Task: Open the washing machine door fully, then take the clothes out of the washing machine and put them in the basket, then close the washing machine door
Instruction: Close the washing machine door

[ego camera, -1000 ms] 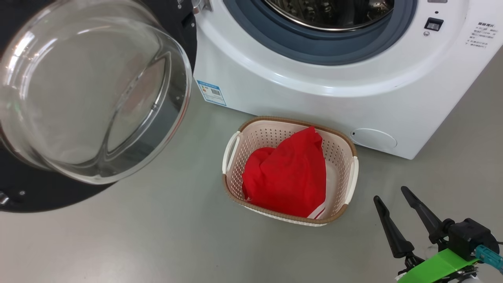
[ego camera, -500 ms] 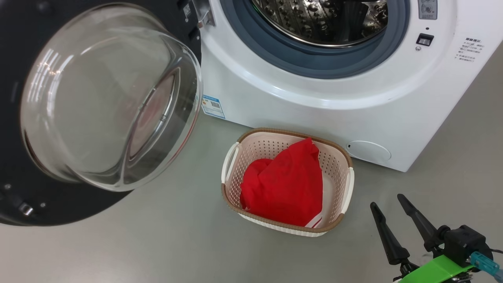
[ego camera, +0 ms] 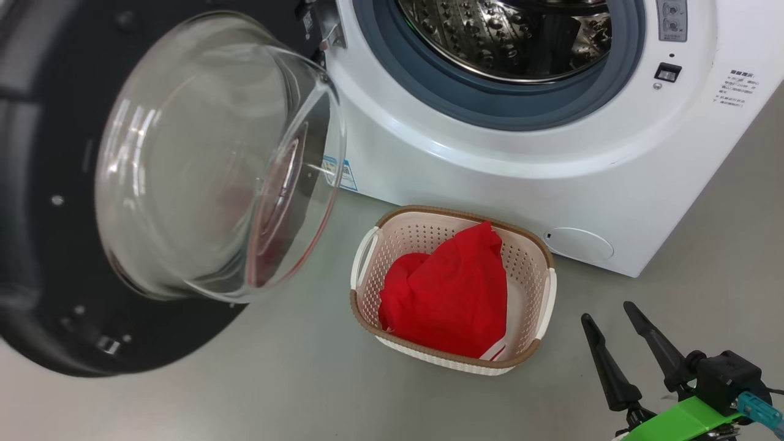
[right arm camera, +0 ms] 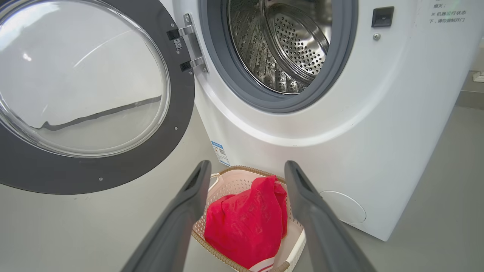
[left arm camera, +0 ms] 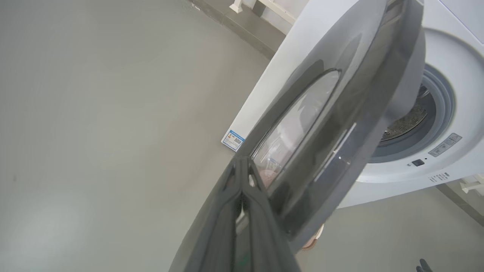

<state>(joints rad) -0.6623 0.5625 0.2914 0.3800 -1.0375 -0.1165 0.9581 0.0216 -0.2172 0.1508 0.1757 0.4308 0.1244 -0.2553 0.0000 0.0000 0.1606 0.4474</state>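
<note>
The white washing machine point(ego camera: 490, 177) stands at the back with its steel drum point(right arm camera: 287, 45) showing no clothes. The washing machine door point(ego camera: 55, 294), a black rim around a clear glass bowl point(ego camera: 202, 165), hangs partly open at the left. In the left wrist view my left gripper point(left arm camera: 242, 162) is shut, its tips against the door's point(left arm camera: 340, 113) glossy outer face. The cream basket point(ego camera: 453, 215) sits on the floor before the machine, holding the red clothes point(ego camera: 447, 294) with a striped edge point(ego camera: 496, 350) beneath. My right gripper point(ego camera: 606, 311) hovers open, right of the basket point(right arm camera: 227, 181).
Grey floor surrounds the basket and runs to the left and front. A round flap point(ego camera: 579, 245) sits low on the machine's front, right of the basket. A blue label point(ego camera: 346, 174) is stuck near the machine's lower left corner.
The door has swung toward the machine, its glass bowl now nearer the opening. The head camera has shifted, showing more of the drum. My right gripper has barely moved.
</note>
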